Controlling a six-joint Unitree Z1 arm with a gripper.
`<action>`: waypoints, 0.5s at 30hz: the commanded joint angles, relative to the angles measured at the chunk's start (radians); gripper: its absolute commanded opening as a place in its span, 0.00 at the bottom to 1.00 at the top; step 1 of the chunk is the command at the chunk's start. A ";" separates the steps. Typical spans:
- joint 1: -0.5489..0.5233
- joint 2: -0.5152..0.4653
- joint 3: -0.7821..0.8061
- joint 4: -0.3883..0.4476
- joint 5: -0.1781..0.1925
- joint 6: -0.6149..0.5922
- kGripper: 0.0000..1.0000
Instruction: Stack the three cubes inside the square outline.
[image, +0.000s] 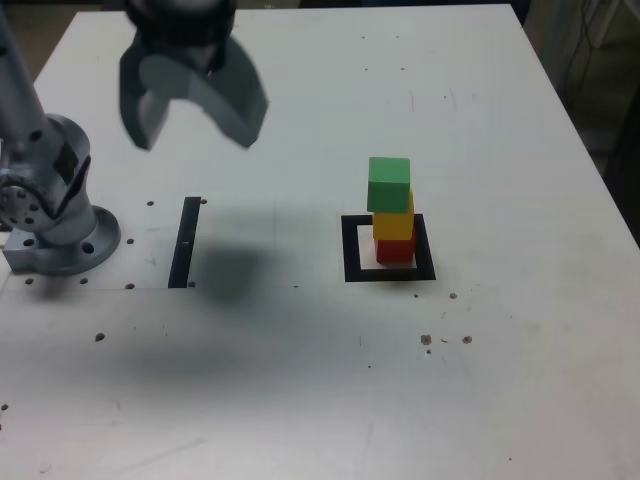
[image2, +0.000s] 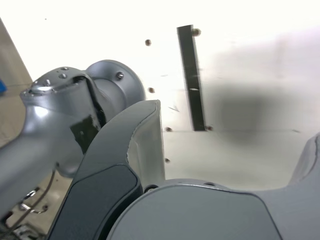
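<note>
While raised above the table (image: 500, 400) | fingers (image: 150, 105) spread wide | holding nothing

White table (image: 480, 400) with thin black strip (image: 185, 242)

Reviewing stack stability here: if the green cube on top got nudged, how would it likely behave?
The green cube overhangs the yellow cube toward the exterior view's left, so it would probably slide or topple off. It looks rigid and flat-faced, unlikely to roll. The open gripper is well clear.
</note>
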 joint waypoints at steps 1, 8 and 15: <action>0.002 -0.018 0.076 -0.042 -0.001 0.002 0.99; 0.007 -0.053 0.267 -0.195 0.018 -0.011 0.99; 0.011 -0.056 0.386 -0.311 0.008 -0.015 0.99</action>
